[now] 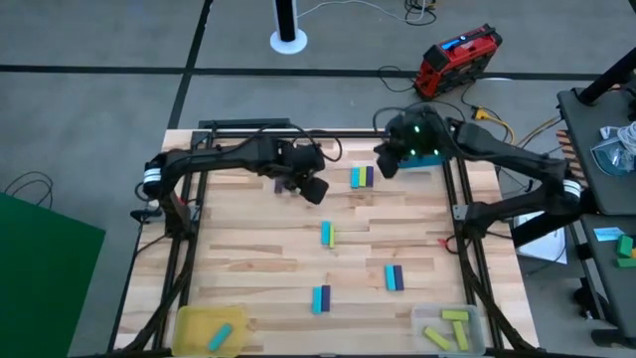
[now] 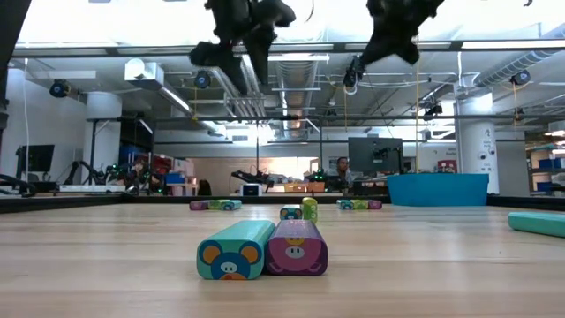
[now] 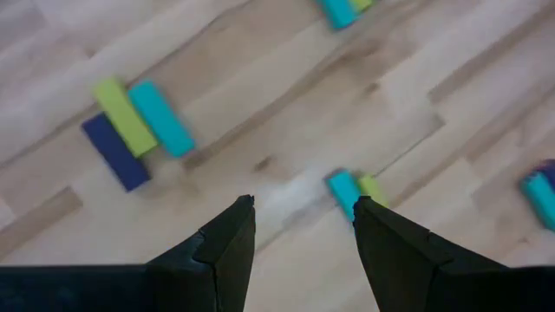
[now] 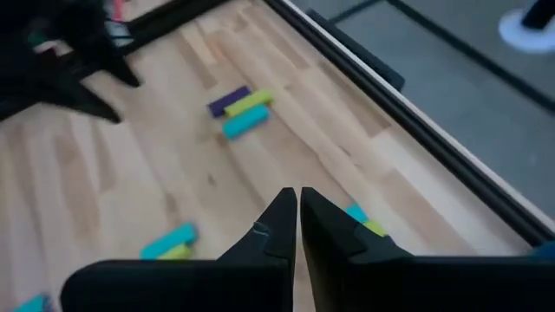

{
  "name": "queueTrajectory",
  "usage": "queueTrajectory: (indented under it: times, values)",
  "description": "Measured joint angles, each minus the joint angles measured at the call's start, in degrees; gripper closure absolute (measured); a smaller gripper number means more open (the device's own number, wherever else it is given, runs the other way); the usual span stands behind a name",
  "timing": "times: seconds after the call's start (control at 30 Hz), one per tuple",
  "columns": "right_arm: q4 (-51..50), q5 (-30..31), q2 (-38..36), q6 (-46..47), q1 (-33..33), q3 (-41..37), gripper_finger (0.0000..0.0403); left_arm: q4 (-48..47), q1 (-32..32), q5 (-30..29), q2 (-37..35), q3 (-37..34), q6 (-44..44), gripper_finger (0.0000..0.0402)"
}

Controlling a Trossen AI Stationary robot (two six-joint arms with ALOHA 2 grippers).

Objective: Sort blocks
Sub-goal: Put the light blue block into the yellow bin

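Small blocks lie flat on the wooden table in little groups. A cyan, yellow-green and purple group lies at the far middle. A cyan and yellow-green pair lies at the centre. Two cyan and purple pairs lie nearer the front. My left gripper hangs open above the table, left of the three-block group, with nothing between its fingers. My right gripper hangs shut and empty, just right of that group.
A yellow tray holding a cyan block stands at the near left corner. A clear tray with yellow-green blocks stands at the near right corner. A blue tray sits at the far right, partly under the right arm. A black frame borders the table.
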Motion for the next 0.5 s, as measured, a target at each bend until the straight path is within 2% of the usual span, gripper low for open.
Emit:
queueTrajectory:
  times: [0.17,0.33,0.4,0.5]
  values:
    - [2.13,-3.81,2.88,-3.25,-6.34,0.00,0.0392,0.45,4.60,3.50,0.00,-4.67,-1.20,0.0228]
    - [6.53,-4.48,4.70,-3.40,-11.36,0.00,0.0392,0.43,7.73,6.59,-0.01,-7.05,-0.46,0.0228]
    - [7.66,-4.46,5.46,-3.38,-12.91,0.00,0.0391,0.29,7.46,9.68,-0.07,-7.33,4.00,0.0228]
    - [8.04,-4.46,6.64,-3.83,-14.56,0.67,0.0390,0.32,4.51,17.87,-0.30,-7.06,15.24,0.0228]
